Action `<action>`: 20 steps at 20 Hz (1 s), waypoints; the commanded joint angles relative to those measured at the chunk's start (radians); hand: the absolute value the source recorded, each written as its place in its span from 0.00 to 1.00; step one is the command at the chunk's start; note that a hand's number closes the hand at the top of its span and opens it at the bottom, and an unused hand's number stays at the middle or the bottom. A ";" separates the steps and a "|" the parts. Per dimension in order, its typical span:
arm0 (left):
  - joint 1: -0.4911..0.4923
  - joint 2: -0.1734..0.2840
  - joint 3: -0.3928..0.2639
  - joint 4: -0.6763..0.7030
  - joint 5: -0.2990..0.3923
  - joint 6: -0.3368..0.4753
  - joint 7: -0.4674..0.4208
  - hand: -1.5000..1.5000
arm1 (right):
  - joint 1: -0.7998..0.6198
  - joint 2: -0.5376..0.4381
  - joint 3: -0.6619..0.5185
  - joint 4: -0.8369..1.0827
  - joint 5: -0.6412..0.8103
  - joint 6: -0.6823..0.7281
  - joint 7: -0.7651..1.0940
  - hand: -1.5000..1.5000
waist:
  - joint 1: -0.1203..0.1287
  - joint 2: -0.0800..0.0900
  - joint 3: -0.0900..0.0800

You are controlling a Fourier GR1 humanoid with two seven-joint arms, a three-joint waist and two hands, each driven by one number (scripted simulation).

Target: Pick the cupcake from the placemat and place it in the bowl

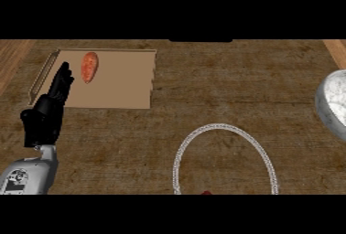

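An oval placemat with a pale braided rim [260, 153] lies at the lower middle of the counter. Inside its rim, at the bottom edge of the picture, a small red tip [206, 193] pokes into the head view; the rest is cut off, so I cannot tell what it is. A grey-white bowl [331, 107] sits at the right edge, partly out of view. My left hand [46, 119] rests open at the left, fingers straight and pointing away, overlapping the left side of a brown board. It holds nothing. My right hand does not show.
A flat brown board [118, 87] with a raised left rim lies at the back left. An orange-red oblong vegetable [89, 66] rests on it, just right of my left fingertips. Wooden counter stretches between the board, placemat and bowl.
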 commanded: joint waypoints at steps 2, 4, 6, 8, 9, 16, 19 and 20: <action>-0.013 0.014 0.000 -0.028 0.005 -0.021 0.013 0.50 | -0.162 -0.107 -0.009 0.315 0.179 -0.137 -0.108 1.00 | 0.025 0.005 0.001; -0.056 -0.003 -0.003 -0.001 0.002 -0.010 0.043 0.50 | -0.240 -0.136 0.009 0.462 0.222 -0.175 -0.166 1.00 | 0.025 0.009 0.002; -0.072 -0.013 -0.008 0.026 -0.025 0.013 0.020 0.50 | -0.262 -0.117 0.008 0.596 0.252 -0.261 -0.298 1.00 | 0.018 0.009 0.003; -0.079 -0.002 0.004 0.019 -0.006 -0.008 0.030 0.50 | -0.320 -0.108 0.026 0.735 0.292 -0.319 -0.328 1.00 | 0.025 0.011 0.003; -0.064 -0.040 -0.033 0.013 -0.035 0.019 0.045 0.50 | -0.415 -0.123 0.030 0.799 0.299 -0.328 -0.289 1.00 | 0.025 0.008 0.002; -0.055 -0.024 -0.035 -0.054 -0.031 -0.001 0.083 0.50 | -0.523 -0.182 0.006 1.121 0.246 -0.143 -0.378 0.00 | 0.038 0.010 0.004; -0.079 -0.048 -0.028 0.034 -0.039 0.022 0.028 0.50 | -0.546 -0.161 -0.032 1.186 0.195 -0.096 -0.485 0.00 | 0.028 0.019 0.005; -0.052 -0.041 -0.045 -0.036 -0.040 0.010 0.056 0.50 | -0.566 -0.147 -0.017 1.209 0.208 -0.088 -0.487 0.00 | 0.042 0.014 0.006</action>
